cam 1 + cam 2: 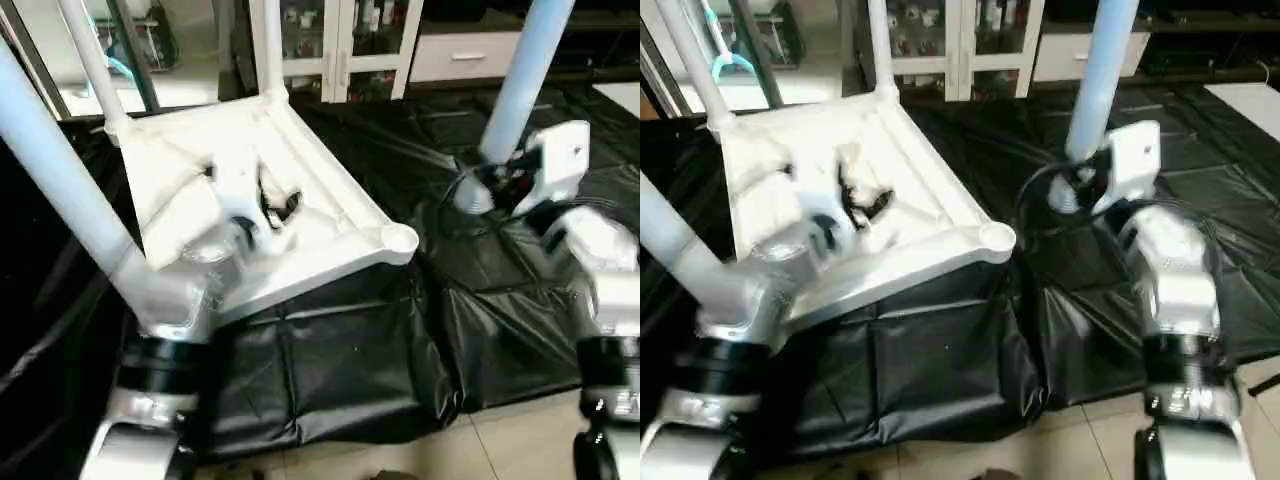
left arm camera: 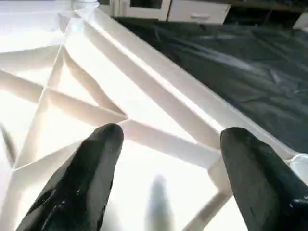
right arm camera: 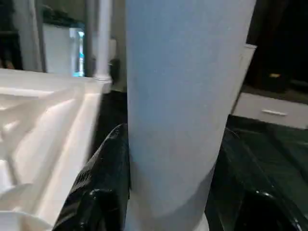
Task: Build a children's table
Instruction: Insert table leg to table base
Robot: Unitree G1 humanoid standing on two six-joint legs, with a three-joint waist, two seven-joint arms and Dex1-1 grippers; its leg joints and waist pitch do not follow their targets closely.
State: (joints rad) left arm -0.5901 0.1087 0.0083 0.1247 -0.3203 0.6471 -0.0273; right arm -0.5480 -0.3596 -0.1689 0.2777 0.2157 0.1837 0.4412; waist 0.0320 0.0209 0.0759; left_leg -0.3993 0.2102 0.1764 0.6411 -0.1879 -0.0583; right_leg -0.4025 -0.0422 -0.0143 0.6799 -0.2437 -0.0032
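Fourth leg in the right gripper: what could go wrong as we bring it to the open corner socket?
1. The leg is tall and gripped near its lower end by the right gripper, so it may lever or slip in the jaws.
2. The left gripper hovers with open jaws over the tabletop's ribbed underside, holding nothing; the top may shift under insertion force.
3. The empty socket overhangs crumpled black sheeting, poor support.

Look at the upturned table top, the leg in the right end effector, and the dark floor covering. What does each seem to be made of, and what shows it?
Table top: probably moulded white plastic; thin ribs, rounded corner socket, slight sheen.
Leg: smooth matte white tube, likely plastic, though metal cannot be excluded.
Floor covering: thin black plastic sheeting; it wrinkles and glints.
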